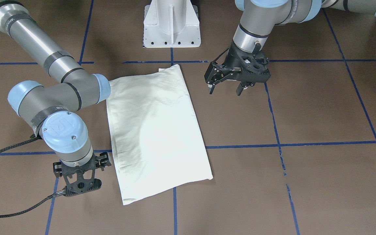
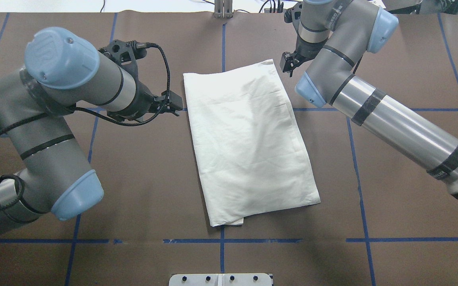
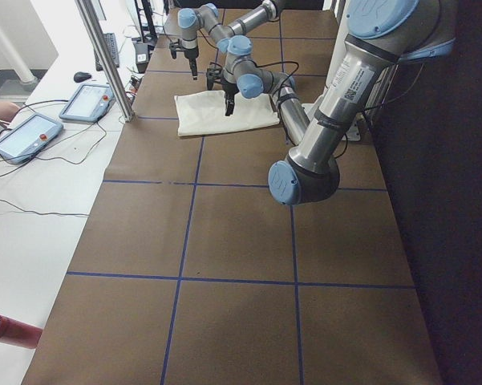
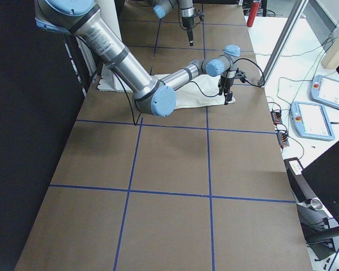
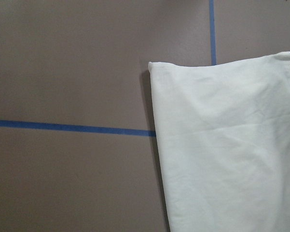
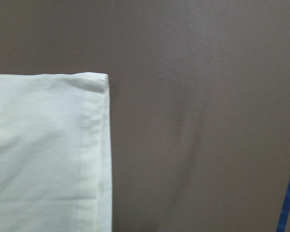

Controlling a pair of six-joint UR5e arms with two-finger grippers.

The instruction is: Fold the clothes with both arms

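Observation:
The clothes are one cream cloth (image 1: pixel 155 130) (image 2: pixel 249 139), a long rectangle lying flat on the brown table with its plain side up. No print shows. My left gripper (image 1: pixel 226 88) (image 2: pixel 171 105) hangs open and empty above the table, beside the cloth's left edge. The left wrist view holds a folded corner of the cloth (image 5: pixel 222 145). At the cloth's far right corner my right gripper (image 1: pixel 80 191) (image 2: pixel 288 65) points down, clear of the cloth and open. That corner (image 6: pixel 43 154) shows in the right wrist view.
The white pedestal base (image 1: pixel 171 24) stands at the robot's side of the table. Blue tape lines (image 2: pixel 358 159) grid the brown cover. A black cable (image 1: pixel 11 209) trails from the right wrist. Teach pendants (image 3: pixel 32 136) (image 4: pixel 310 118) lie on the white bench beyond the table's far edge.

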